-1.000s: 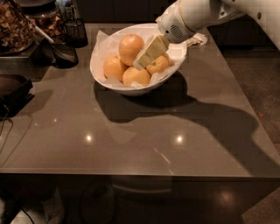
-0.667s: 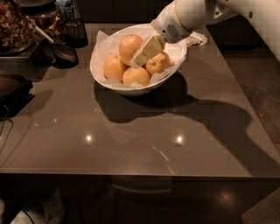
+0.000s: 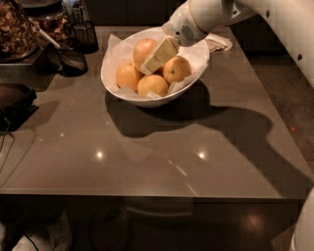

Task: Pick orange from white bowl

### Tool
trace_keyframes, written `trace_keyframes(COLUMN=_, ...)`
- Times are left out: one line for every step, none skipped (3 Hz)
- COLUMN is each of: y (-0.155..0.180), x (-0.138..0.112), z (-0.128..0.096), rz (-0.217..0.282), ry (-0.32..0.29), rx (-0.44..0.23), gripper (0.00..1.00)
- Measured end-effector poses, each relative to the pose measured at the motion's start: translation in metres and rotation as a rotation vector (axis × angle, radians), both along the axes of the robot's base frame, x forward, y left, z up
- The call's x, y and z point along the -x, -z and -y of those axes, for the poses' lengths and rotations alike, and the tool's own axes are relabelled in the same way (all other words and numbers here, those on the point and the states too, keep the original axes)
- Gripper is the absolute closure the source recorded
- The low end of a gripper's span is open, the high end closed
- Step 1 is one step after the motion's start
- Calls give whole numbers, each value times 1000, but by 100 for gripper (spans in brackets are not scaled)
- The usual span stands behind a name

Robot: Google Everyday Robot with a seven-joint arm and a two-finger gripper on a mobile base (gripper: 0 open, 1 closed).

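Pale gripper (image 3: 153,61) reaching into the large glossy white bowl (image 3: 147,101) on a smooth grey-brown tabletop (image 3: 147,166)

The bowl stands at the far middle of the table, lined with white paper (image 3: 115,45); four round oranges (image 3: 127,74) lie inside; the gripper hovers above the oranges, and I cannot tell if it is open or closed; small lamp reflections shine on the surface; two dark mesh cups (image 3: 86,36) stand at the left; the dark floor (image 3: 289,93) is at the right.

The glossy white bowl (image 3: 147,100), lined with white paper (image 3: 117,46), holds four plain orange fruits (image 3: 153,84). The pale cream gripper (image 3: 151,63), on a white arm (image 3: 211,14), hovers above them towards the bowl's far side. The table (image 3: 147,152) is shiny grey-brown, and the mesh cup (image 3: 87,37) at far left is black.
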State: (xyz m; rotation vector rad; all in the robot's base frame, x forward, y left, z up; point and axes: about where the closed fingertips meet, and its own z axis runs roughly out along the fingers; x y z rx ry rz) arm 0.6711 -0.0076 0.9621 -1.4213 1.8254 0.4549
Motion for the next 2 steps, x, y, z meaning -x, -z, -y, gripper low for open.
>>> trace_keyframes(y=6, x=-6, z=-8, rz=-14, ry=-18, rx=-5, gripper=11)
trace_keyframes(y=15, x=-11, z=-12, rz=-37, ry=-22, rx=-8, gripper=11)
